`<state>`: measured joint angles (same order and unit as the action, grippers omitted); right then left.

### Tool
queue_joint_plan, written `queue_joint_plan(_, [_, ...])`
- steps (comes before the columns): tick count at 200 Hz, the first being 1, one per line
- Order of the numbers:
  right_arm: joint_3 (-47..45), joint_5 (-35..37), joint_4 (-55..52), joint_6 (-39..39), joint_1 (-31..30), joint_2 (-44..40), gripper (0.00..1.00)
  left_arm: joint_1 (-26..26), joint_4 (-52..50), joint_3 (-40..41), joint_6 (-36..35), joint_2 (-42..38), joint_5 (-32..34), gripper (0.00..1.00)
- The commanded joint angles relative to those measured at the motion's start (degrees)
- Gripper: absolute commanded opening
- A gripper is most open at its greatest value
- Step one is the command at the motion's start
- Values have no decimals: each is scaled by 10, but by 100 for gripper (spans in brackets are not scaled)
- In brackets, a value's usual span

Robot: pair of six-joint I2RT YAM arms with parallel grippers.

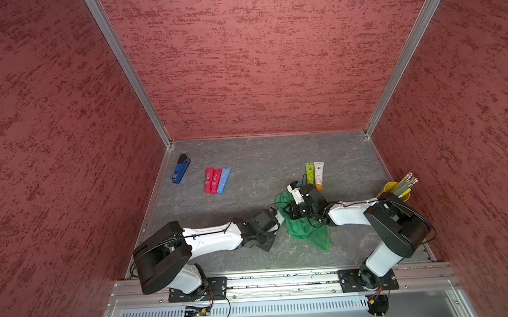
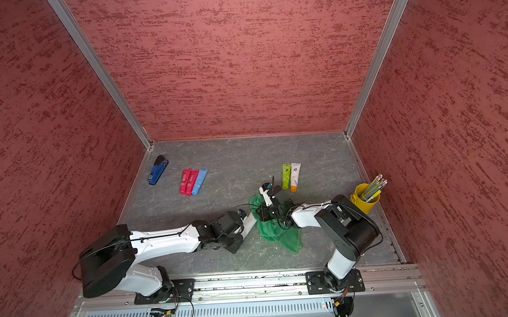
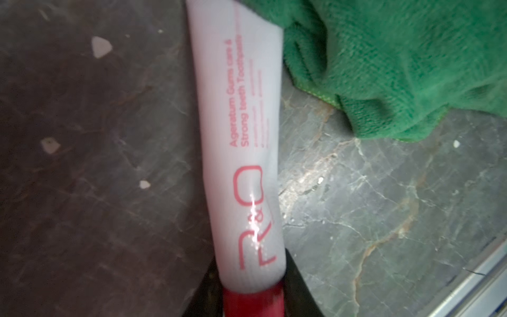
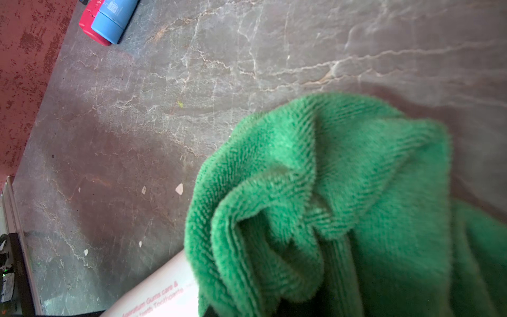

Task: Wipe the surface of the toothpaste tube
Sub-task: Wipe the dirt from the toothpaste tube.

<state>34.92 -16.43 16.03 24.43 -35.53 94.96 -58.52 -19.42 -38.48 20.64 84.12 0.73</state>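
— Where is the tube (image 3: 241,137)?
— Near the middle of the table (image 1: 247,165), a shade toward six o'clock in both top views. The left gripper (image 3: 252,297) has it by the red-capped end. Its black fingers (image 3: 297,280) are drawn in to a narrow gap and press on either side of the cap. The white body sticks out from the jaws toward two o'clock.
— And the far end?
— It is under the cloth (image 1: 307,231). The left wrist view shows green folds lying over that end, with the printed side bare below them.
— How is the left arm set?
— Its base sits at seven o'clock. The dark shoulder block hangs low there, and the white forearm runs nearly level toward three o'clock and ends at the tube.
— The right arm?
— It is based at five o'clock, with the elbow raised at four and the forearm reaching toward nine. The right gripper (image 1: 293,212) is fully closed on a bunch of the cloth, held over the tube. The rest of the cloth drapes to the table toward five o'clock.
— Is the tube off the table?
— That cannot be told.
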Motion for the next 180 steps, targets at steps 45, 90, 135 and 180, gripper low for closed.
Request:
queue_joint_plan(45, [-39,-107,60,35,-28,4,0,-5,24,9,-2,8,16,12])
queue_joint_plan(90, [-57,-148,103,76,-98,14,0,-5,29,5,-7,14,13,10])
queue_joint_plan(135, [-84,-110,76,47,-89,6,0,-6,32,5,-10,11,13,10])
queue_joint_plan(180, [-47,83,-4,34,-12,43,0,-9,38,12,-7,6,13,9])
